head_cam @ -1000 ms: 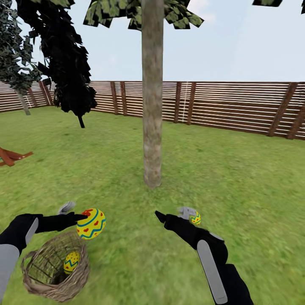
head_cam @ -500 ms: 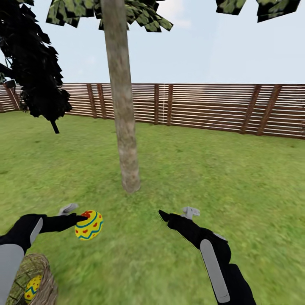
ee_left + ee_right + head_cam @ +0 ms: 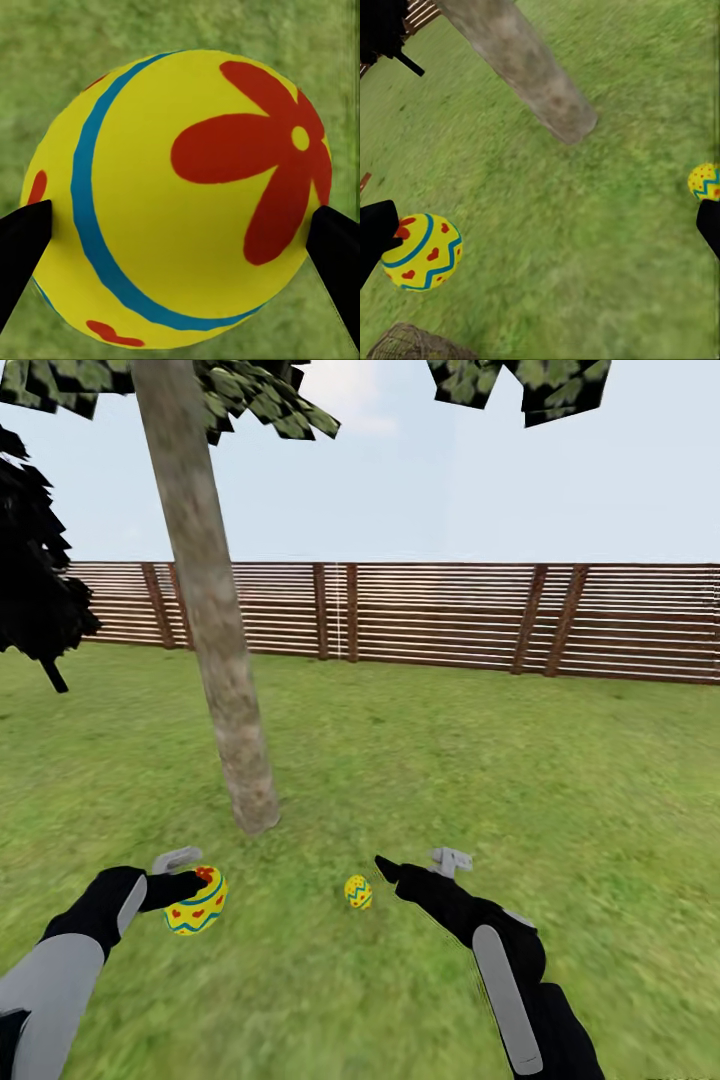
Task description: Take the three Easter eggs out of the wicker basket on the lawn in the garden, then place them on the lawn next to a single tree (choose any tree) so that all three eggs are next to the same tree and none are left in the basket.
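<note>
The tree's pale trunk (image 3: 232,700) rises from the lawn (image 3: 560,790) at left of centre; it also crosses the right wrist view as the same trunk (image 3: 536,79). My left gripper (image 3: 190,875) is shut on a yellow Easter egg (image 3: 197,903) with blue zigzags and red hearts, low over the grass in front of the trunk. Seen up close, that egg (image 3: 176,199) sits between both black fingers (image 3: 22,244). A second egg (image 3: 358,891) is down at the grass just left of my open right gripper (image 3: 418,865). The wicker basket's rim (image 3: 412,346) peeks in; the third egg is hidden.
A brown slat fence (image 3: 450,615) closes the garden behind the tree. A dark-leaved tree (image 3: 35,600) stands at the far left. Open grass stretches to the right of the trunk and ahead of both arms.
The camera has swung right, so the trunk slid left and the basket left the head view. The egg on the grass slid left too, now beside my right gripper's fingertip. The left still holds its egg.
</note>
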